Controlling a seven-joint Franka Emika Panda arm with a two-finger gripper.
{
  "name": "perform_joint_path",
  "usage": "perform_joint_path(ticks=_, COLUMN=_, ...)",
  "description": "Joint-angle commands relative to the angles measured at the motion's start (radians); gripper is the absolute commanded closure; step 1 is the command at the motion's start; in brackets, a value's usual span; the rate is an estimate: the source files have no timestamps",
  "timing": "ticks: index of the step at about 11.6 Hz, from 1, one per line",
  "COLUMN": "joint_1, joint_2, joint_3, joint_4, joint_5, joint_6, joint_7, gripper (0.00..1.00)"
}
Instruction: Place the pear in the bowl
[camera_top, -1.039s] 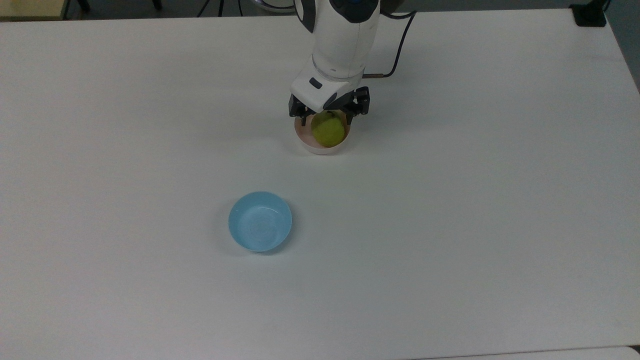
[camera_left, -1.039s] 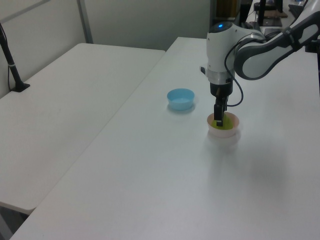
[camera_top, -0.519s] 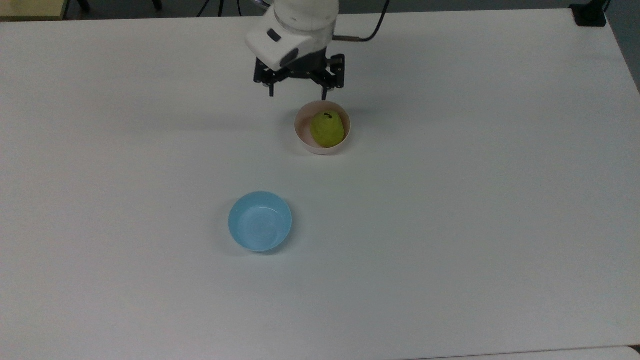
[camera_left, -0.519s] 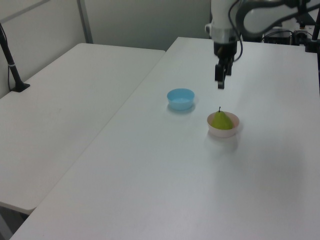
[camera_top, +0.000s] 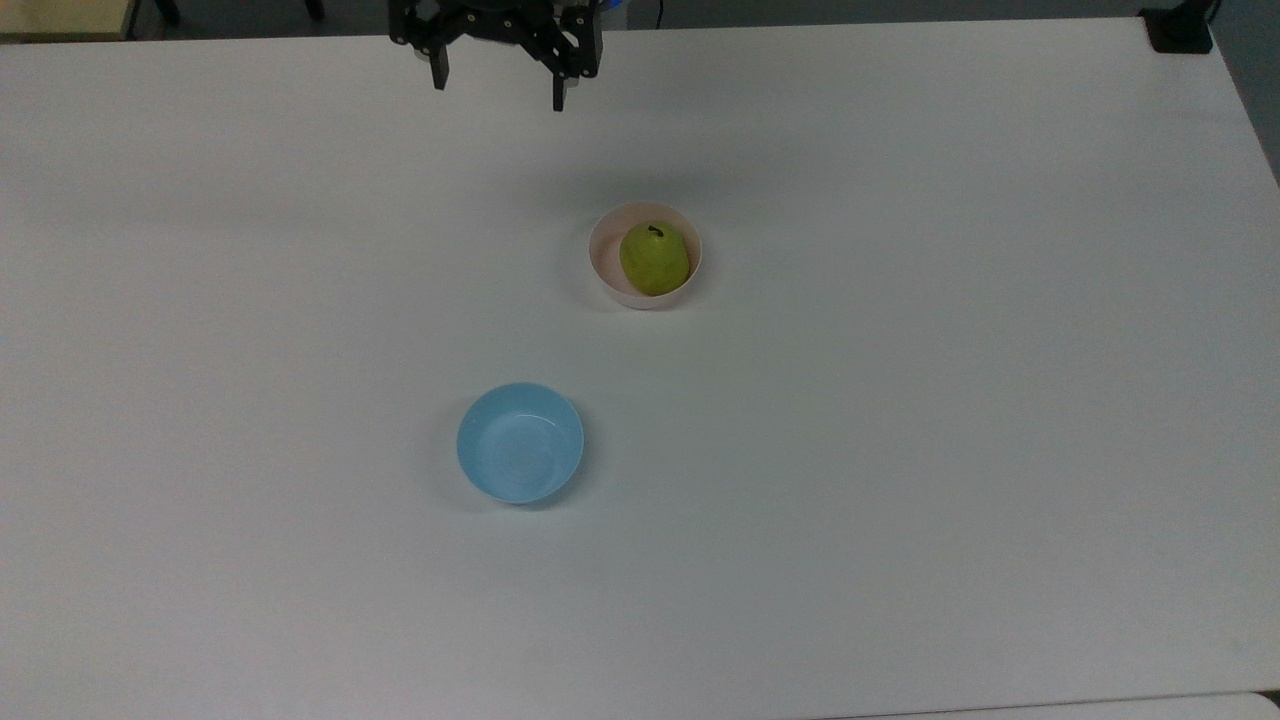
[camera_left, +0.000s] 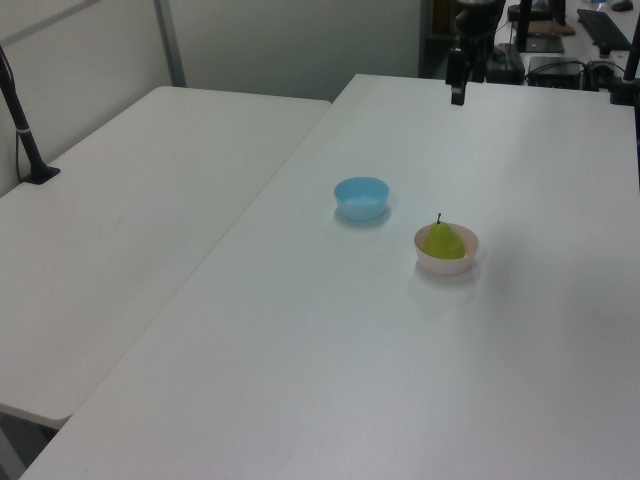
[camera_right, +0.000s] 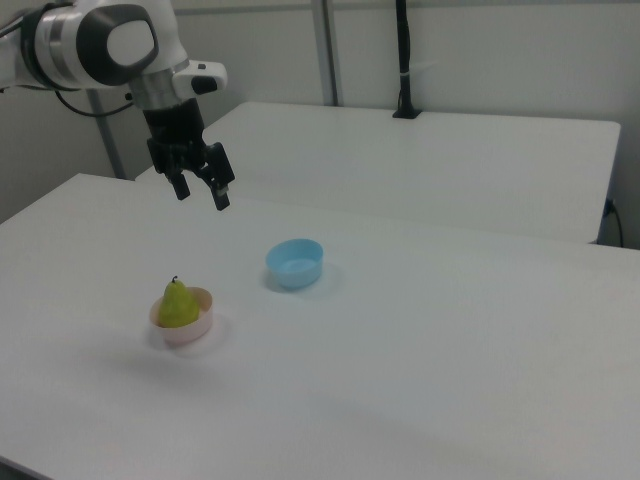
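Note:
The yellow-green pear (camera_top: 655, 258) (camera_left: 441, 240) (camera_right: 177, 303) stands upright with its dark stem up inside the pale pink bowl (camera_top: 604, 271) (camera_left: 447, 265) (camera_right: 190, 330) on the white table. My gripper (camera_top: 497, 88) (camera_left: 457, 95) (camera_right: 202, 193) hangs open and empty high above the table, well away from the bowl, toward the top view's upper left of it. Its two black fingers are spread wide with nothing between them.
A light blue bowl (camera_top: 520, 442) (camera_left: 361, 197) (camera_right: 295, 262), empty, sits on the white table (camera_top: 900, 450) to the top view's lower left of the pink bowl. A second white table (camera_left: 130, 200) adjoins on the left view's left.
My gripper let go of the pear in the pink bowl, then rose and drew back toward the top view's upper left. The pear stays in the bowl.

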Motion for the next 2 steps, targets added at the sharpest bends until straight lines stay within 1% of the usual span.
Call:
perform_joint_path(ticks=1, joint_1=-0.018, joint_2=-0.003, joint_3=-0.001, joint_4=0.047, joint_5=0.012, joint_6=-0.068, joint_7=-0.021, gripper=0.00)
perform_joint_path(ticks=2, joint_1=-0.018, joint_2=-0.002, joint_3=0.001, joint_4=0.047, joint_5=0.012, joint_6=-0.069, joint_7=-0.022, gripper=0.00)
